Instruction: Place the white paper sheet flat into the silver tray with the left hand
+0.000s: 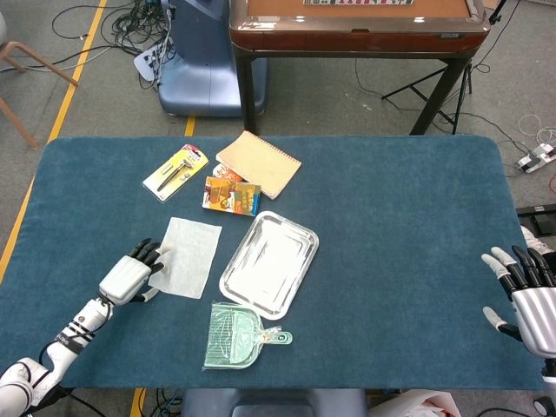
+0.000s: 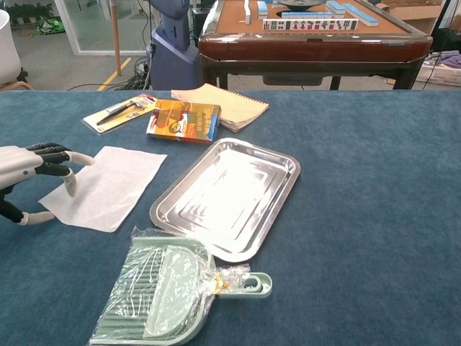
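A white paper sheet (image 1: 189,256) (image 2: 108,186) lies flat on the blue table, just left of the empty silver tray (image 1: 269,264) (image 2: 229,195). My left hand (image 1: 132,278) (image 2: 32,170) hovers open at the sheet's left edge, its fingertips over the paper's near-left corner and the thumb spread below. Whether the fingers touch the paper I cannot tell. My right hand (image 1: 523,292) hovers open at the table's far right edge, well away from everything; the chest view does not show it.
A green dustpan in plastic wrap (image 1: 236,332) (image 2: 168,293) lies in front of the tray. Behind the sheet sit a packaged pen (image 1: 175,172), an orange box (image 1: 231,195) (image 2: 183,120) and a tan spiral notebook (image 1: 258,162). A brown table (image 1: 356,26) stands beyond.
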`<state>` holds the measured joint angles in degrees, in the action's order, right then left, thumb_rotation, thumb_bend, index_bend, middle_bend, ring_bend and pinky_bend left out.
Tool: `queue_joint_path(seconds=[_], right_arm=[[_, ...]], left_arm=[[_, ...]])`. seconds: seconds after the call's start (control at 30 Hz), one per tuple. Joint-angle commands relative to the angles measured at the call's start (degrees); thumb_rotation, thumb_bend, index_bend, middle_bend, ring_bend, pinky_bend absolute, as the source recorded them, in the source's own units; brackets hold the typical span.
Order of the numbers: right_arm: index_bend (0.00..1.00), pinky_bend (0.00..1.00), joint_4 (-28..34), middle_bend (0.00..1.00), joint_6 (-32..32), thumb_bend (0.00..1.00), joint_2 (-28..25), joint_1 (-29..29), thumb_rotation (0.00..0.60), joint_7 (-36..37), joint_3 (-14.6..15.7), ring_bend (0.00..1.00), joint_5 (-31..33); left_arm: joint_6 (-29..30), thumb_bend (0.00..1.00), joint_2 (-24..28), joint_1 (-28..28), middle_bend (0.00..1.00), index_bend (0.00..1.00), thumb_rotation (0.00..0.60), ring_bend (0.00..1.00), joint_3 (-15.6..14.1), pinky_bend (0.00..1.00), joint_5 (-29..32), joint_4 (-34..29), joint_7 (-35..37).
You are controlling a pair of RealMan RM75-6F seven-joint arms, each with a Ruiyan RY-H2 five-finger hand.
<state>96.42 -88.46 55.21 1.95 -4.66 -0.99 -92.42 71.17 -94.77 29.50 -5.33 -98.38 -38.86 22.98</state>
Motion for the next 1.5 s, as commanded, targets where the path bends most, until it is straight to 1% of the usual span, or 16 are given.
queue_joint_path(seconds=[0.03, 0.13, 0.33, 0.63, 0.97, 1.23, 1.4, 1.5], right_arm=[[0.16, 0.07, -0.07, 0.14, 0.09, 0.20, 0.04, 0.04, 0.600, 0.07, -0.05, 0.01, 0.10], [0.16, 0.07, -0.09, 0.14, 0.23, 0.20, 0.08, 0.12, 0.600, 0.11, -0.13, 0.01, 0.18], [0.16, 0.07, -0.12, 0.14, 0.57, 0.20, 0.10, 0.29, 0.600, 0.03, -0.22, 0.01, 0.37], [0.16, 0.07, 0.10, 0.14, 0.82, 0.20, -0.09, 0.42, 0.600, -0.19, -0.35, 0.01, 0.56], [0.16, 0.07, 0.26, 0.14, 0.73, 0.20, -0.19, 0.27, 0.600, -0.19, -0.34, 0.01, 0.71], [0.16, 0.07, 0.61, 0.14, 0.31, 0.20, -0.39, -0.02, 0.600, -0.40, -0.26, 0.01, 0.58], [0.16, 0.07, 0.71, 0.14, 0.07, 0.20, -0.50, -0.18, 0.600, -0.45, -0.24, 0.01, 0.49], [0.16, 0.07, 0.67, 0.14, 0.03, 0.20, -0.45, -0.18, 0.600, -0.37, -0.23, 0.01, 0.37]], left_arm=[[-0.07, 0.25, -0.21, 0.24, 0.12, 0.44, 0.600, 0.08, -0.14, 0.00, 0.05, 0.24, 0.08], [-0.09, 0.26, -0.34, 0.45, 0.12, 0.44, 0.600, 0.08, -0.26, 0.00, 0.09, 0.40, 0.19], [-0.06, 0.31, -0.64, 0.87, 0.12, 0.47, 0.600, 0.08, -0.46, 0.00, 0.23, 0.99, 0.32], [-0.02, 0.45, -1.19, 1.25, 0.13, 0.51, 0.600, 0.08, -0.64, 0.00, 0.54, 1.86, 0.59], [-0.82, 0.45, -1.52, 1.47, 0.13, 0.56, 0.600, 0.08, -1.12, 0.00, 0.84, 2.61, 0.55], [-0.01, 0.44, -0.85, 1.35, 0.14, 0.60, 0.600, 0.09, -1.04, 0.00, 1.17, 2.20, 1.30], [2.26, 0.44, 0.26, 1.30, 0.15, 0.61, 0.600, 0.11, 0.49, 0.00, 2.19, -0.51, 2.76], [3.64, 0.44, 1.41, 1.68, 0.16, 0.61, 0.600, 0.11, 2.25, 0.00, 3.30, -4.03, 3.90]])
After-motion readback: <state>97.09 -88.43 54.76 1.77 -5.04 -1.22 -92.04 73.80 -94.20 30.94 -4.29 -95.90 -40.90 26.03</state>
